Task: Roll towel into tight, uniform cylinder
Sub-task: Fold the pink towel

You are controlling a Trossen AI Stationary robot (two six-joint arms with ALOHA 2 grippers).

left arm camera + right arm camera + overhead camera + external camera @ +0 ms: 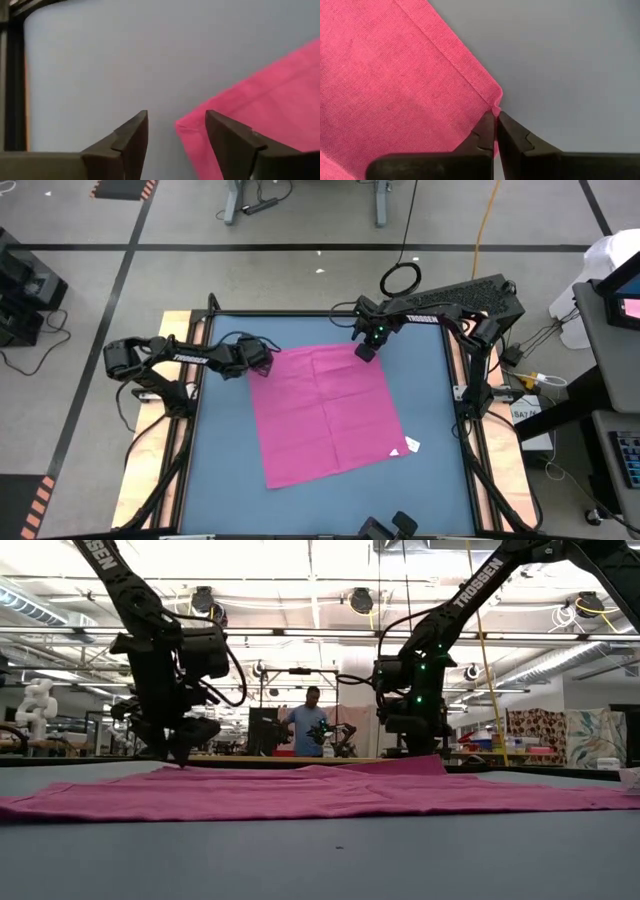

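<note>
Blue-topped table [225, 470] with wooden side rails; open workshop behind, a person [310, 720] standing far off. Thin magenta-pink rectangular towel [325, 412] lies flat, unrolled, white tag [409, 446] at the corner farthest from both tools. My right tool [495, 120] is pinched together on one far corner. My left tool [176, 134], fingers apart, straddles the other far corner.

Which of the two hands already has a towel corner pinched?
The right hand: it is shut on the towel at a far corner. The left hand is open, fingers straddling the other far corner, not gripping.
</note>
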